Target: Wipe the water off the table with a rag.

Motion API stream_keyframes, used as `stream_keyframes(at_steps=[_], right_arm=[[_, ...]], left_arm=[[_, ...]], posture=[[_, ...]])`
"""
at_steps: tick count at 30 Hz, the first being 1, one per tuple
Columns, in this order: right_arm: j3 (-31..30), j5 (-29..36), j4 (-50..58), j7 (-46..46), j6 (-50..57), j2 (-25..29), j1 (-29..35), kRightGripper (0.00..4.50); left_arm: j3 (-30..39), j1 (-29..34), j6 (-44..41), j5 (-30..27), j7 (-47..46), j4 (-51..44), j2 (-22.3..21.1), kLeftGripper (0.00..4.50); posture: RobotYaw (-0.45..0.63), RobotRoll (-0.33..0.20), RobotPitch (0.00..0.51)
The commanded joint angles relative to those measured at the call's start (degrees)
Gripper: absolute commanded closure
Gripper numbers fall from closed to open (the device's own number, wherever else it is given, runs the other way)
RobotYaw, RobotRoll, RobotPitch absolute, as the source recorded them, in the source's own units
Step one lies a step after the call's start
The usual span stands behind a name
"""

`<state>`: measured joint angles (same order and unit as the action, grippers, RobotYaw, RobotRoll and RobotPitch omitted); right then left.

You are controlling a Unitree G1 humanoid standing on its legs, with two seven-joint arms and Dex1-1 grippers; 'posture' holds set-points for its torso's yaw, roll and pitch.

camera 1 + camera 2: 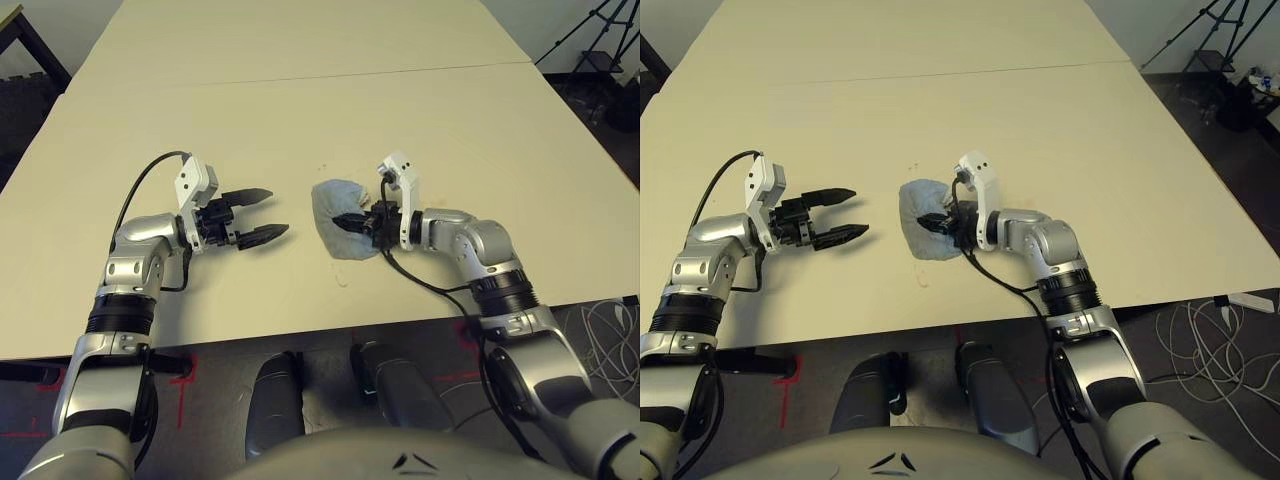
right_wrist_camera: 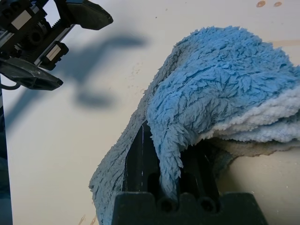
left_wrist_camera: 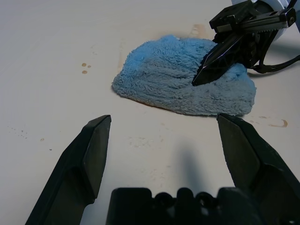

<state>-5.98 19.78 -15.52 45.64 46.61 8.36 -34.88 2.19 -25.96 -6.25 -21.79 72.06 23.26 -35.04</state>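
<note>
The right gripper (image 1: 350, 222), clenched on the fuzzy light blue-grey terry rag (image 1: 340, 226), may miss the small amber-brown water droplets (image 3: 85, 68) beyond it; the left gripper (image 1: 262, 214) stands released.

black tripod legs (image 1: 598, 30) on the floor past the far right corner. loose white cables (image 1: 1200, 325) lie on the dark floor at the near right. red tape marks (image 1: 185, 385) on the floor below.

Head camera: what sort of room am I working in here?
Probably a lab or test studio: a large bare table, a tripod standing in the far corner, loose cables on the dark floor and red tape marks under the table edge.
</note>
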Motion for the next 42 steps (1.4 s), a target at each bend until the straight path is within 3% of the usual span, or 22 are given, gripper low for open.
stream_keyframes(at_steps=[1, 13, 25, 32, 42], right_arm=[[-0.2, -1.3, -4.7, -1.9, -0.2, 0.8, 0.1, 4.41], [3.1, -4.0, -15.4, -2.3, -9.9, 14.1, -4.8, 4.41], [9.9, -2.3, -20.5, -3.4, -12.1, 19.0, -8.7, 4.41], [16.3, 4.2, -18.0, 0.5, -5.7, 23.1, -13.2, 4.41], [15.0, 2.0, -22.1, 9.3, -3.6, 37.8, -18.8, 4.41]], left_arm=[[0.0, 0.8, -0.3, 0.3, -0.2, -0.7, 0.0, 0.00], [-0.1, 0.4, 0.0, 0.6, -0.2, 0.1, 0.4, 0.00], [-0.2, -0.4, 0.6, 0.9, -0.2, 1.5, 0.7, 0.00], [-0.1, -0.7, 1.0, 1.1, -0.2, 2.3, 0.8, 0.00], [-0.2, -1.6, 1.8, 1.5, 0.0, 3.9, 1.3, 0.00]], posture=[[-0.14, 0.000, 0.150], [-0.15, 0.000, 0.152], [-0.16, 0.000, 0.150], [-0.16, 0.000, 0.148], [-0.18, 0.000, 0.142]])
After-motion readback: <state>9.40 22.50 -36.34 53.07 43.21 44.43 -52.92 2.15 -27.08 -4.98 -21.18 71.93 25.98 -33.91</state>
